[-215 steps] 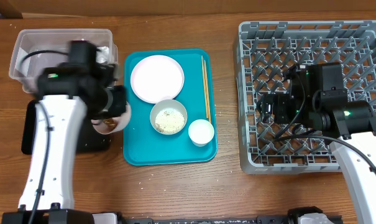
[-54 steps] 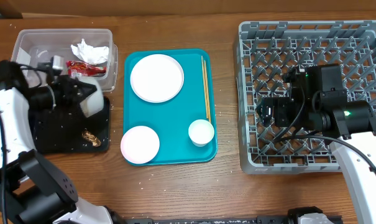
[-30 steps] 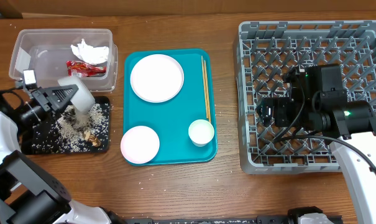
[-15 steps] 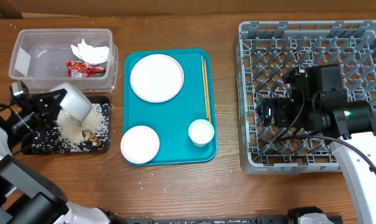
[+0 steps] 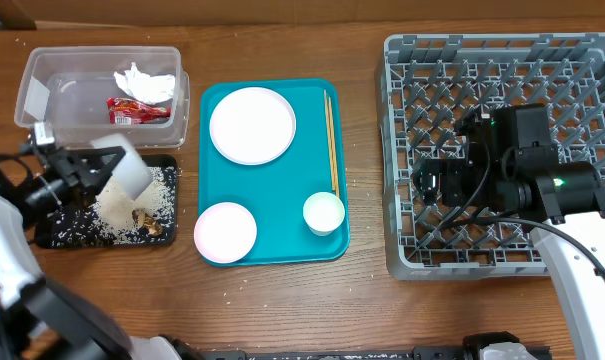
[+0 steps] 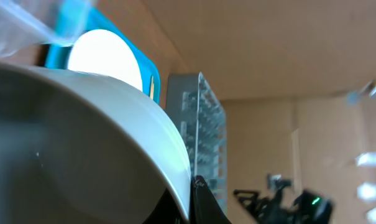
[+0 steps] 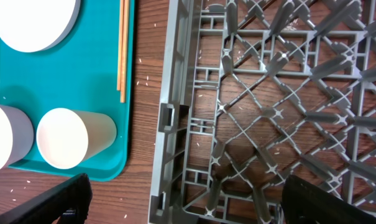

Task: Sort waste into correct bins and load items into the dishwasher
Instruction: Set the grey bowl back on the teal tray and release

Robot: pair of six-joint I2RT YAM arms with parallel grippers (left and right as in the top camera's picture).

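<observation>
Black tray [image 5: 54, 234]: rice [image 5: 115, 208] | clear tub [image 5: 40, 98]: wrapper [image 5: 137, 108], tissue [image 5: 142, 80] | left fingers [image 5: 82, 170] clamp bowl [image 5: 124, 166] | right fingers [image 7: 63, 198] apart, empty

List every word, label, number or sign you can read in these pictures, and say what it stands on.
No text can be read in any view.
Red snack wrapper in the clear tub: any print is too small to read.
White sticker on that tub's left wall: nothing legible.
Dish rack, teal tray, plate, cup, tipped bowl: no markings seen.
</observation>
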